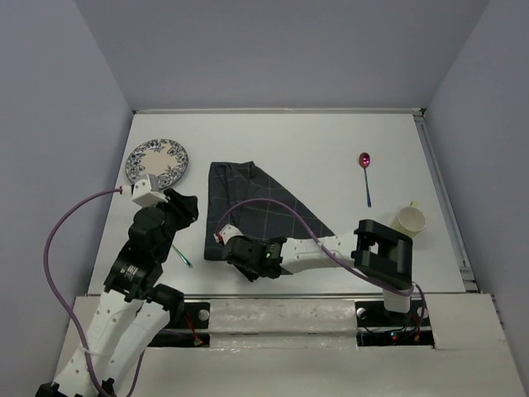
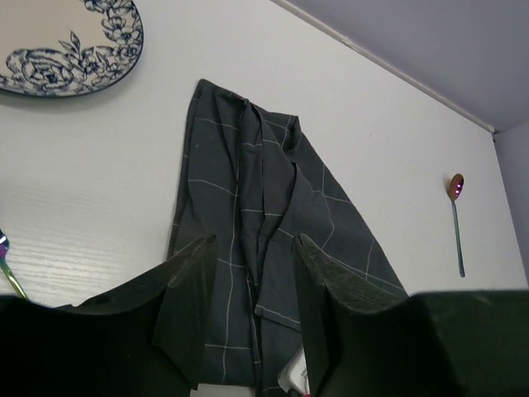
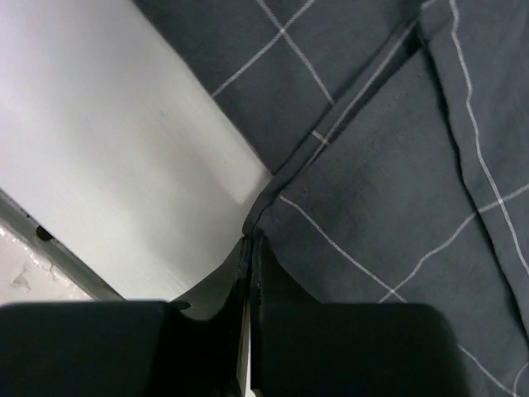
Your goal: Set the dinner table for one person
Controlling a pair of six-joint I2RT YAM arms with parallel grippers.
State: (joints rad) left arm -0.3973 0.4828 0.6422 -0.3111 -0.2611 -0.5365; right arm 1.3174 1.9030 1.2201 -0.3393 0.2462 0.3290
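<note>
The white dinner table (image 1: 314, 149) carries a crumpled dark navy cloth (image 1: 256, 207) with thin pale grid lines at its middle. My right gripper (image 1: 238, 258) is low at the cloth's near edge. In the right wrist view its jaws (image 3: 250, 241) are shut on a fold of the cloth's hem (image 3: 372, 207). My left gripper (image 1: 190, 207) hovers left of the cloth. In the left wrist view it (image 2: 254, 244) is open and empty, with the cloth (image 2: 248, 198) showing between the fingers.
A blue-patterned plate (image 1: 157, 161) lies at the far left, also in the left wrist view (image 2: 66, 41). A thin fork (image 1: 182, 255) lies near the left arm. A purple-bowled spoon (image 1: 365, 169) and a cream cup (image 1: 410, 220) sit at the right.
</note>
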